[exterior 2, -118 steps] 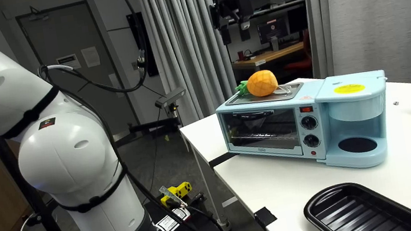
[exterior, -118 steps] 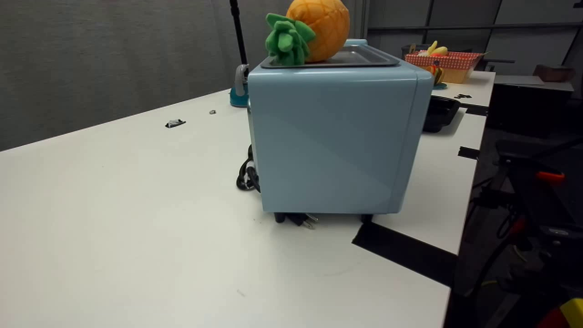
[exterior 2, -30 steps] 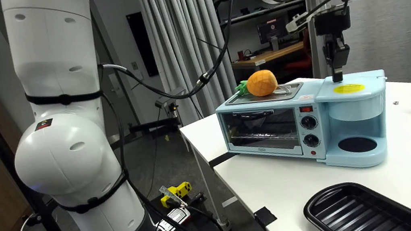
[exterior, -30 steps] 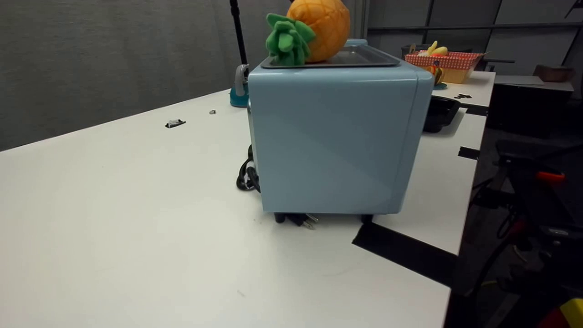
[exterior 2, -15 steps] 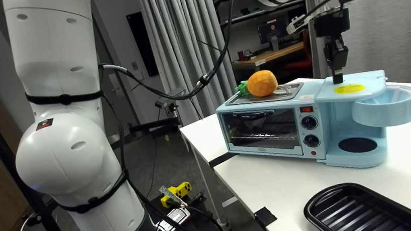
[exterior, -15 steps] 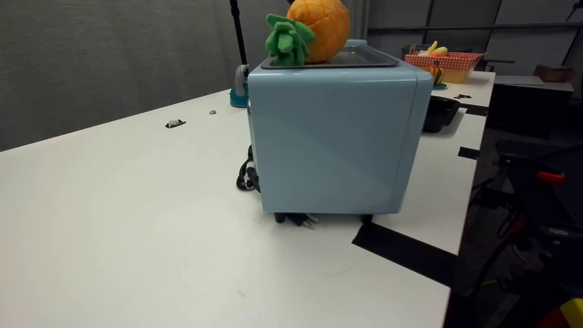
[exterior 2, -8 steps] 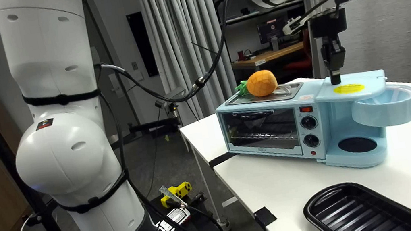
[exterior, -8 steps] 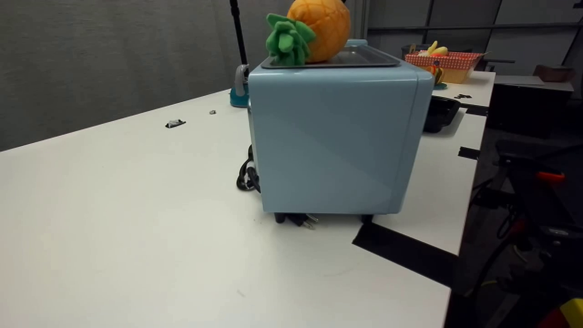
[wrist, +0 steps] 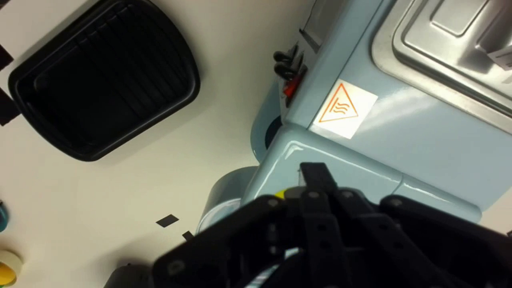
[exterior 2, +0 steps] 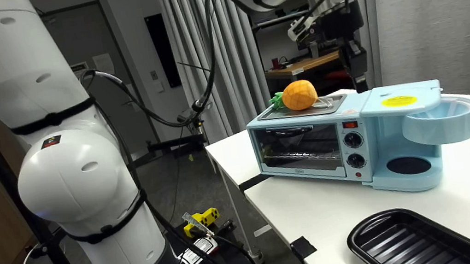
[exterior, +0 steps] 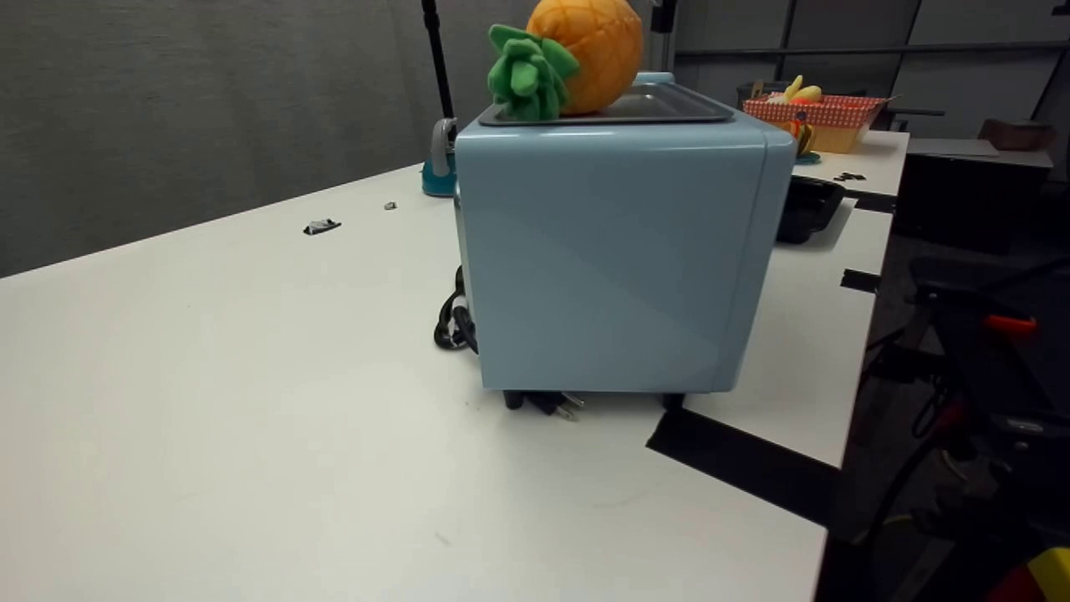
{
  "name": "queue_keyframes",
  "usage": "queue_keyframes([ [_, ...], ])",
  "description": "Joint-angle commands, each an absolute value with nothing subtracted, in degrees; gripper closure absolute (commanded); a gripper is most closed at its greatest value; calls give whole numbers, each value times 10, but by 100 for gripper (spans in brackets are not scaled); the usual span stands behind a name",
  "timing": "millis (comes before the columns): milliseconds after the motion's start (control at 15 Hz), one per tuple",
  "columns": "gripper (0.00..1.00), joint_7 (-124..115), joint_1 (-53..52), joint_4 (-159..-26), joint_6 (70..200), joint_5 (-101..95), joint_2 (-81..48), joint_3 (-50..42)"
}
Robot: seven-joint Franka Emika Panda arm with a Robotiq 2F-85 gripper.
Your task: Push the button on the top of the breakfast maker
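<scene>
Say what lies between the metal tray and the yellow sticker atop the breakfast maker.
In the wrist view, a white warning label lies on the breakfast maker between the metal tray and the partly hidden yellow sticker.

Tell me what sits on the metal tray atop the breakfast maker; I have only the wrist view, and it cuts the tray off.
Observer: Both exterior views show an orange toy pineapple lying on the metal tray.
Operator: Report whether I'm clear of the top.
Observer: You look clear. In an exterior view, background shows between the tip of the gripper and the top of the breakfast maker.
Operator: Look for a power plug.
Observer: In an exterior view, a bare-pronged black plug lies beneath the breakfast maker.
</scene>
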State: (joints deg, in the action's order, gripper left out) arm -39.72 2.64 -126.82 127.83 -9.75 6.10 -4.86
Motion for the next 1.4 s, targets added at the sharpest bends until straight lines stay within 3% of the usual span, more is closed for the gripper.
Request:
queue_keyframes([
  [0, 100, -418, 44, -1382, 1339, -142, 192, -26],
  [200, 100, -419, 60, -1432, 1357, -139, 257, -6],
  [267, 74, -416, 65, -1445, 1361, -134, 274, 0],
  [400, 66, -414, 75, -1469, 1367, -133, 305, 13],
  [1000, 0, -409, 110, -1528, 1393, -129, 397, 55],
  [1333, 0, -399, 117, -1509, 1377, -117, 386, 66],
])
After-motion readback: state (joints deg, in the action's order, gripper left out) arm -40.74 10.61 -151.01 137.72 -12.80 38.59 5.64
